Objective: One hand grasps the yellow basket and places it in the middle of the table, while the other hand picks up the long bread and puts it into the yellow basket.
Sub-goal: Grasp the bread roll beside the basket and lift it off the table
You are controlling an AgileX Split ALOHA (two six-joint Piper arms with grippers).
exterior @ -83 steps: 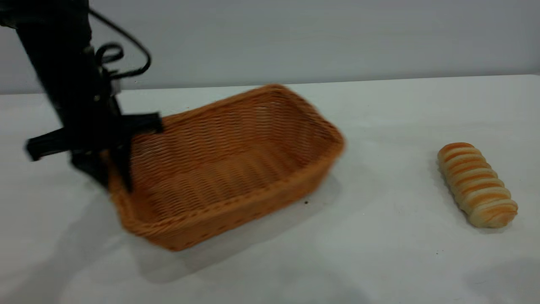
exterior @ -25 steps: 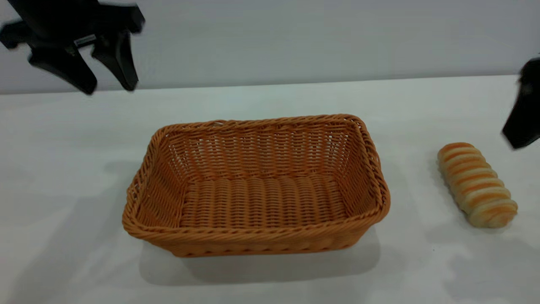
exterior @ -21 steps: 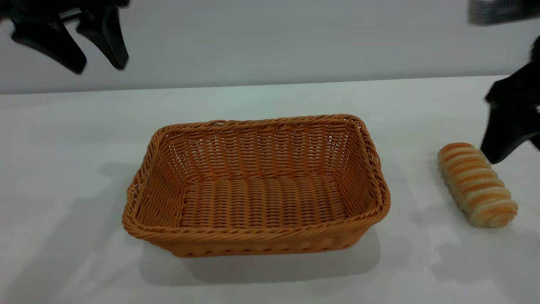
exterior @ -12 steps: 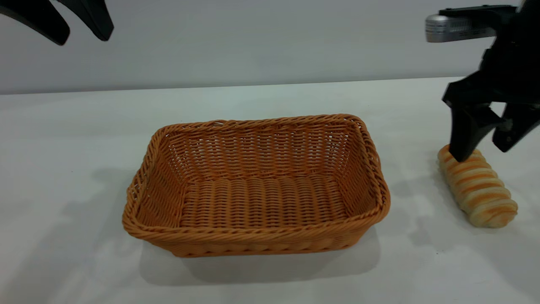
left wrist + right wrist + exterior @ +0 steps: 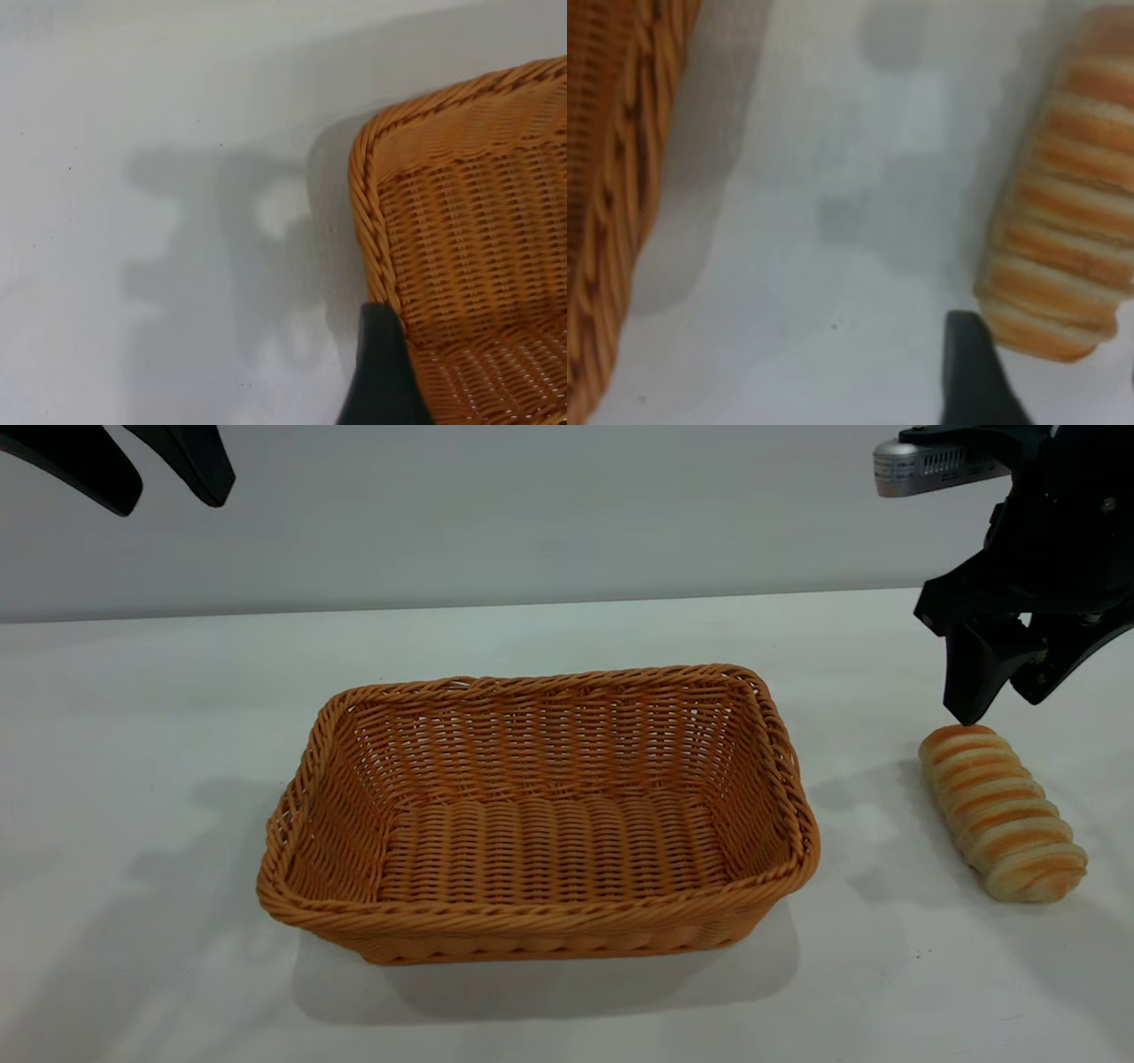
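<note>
one yellow basket [image 5: 540, 815] sits mid-table [image 5: 133, 691], nothing inside. one long bread [image 5: 1001, 810] lies on the table to its right, well apart from the rim. my right gripper [image 5: 997, 704] hangs just above the loaf's far end, fingers spread and holding nothing. my left gripper [image 5: 164, 500] is parked high at the far left, fingers apart, also holding nothing. i judge the loaf light and soft, likely to dent under a hard squeeze, so i'd close gently across its narrow width at the middle ridges. the wicker looks stiff and light.
</note>
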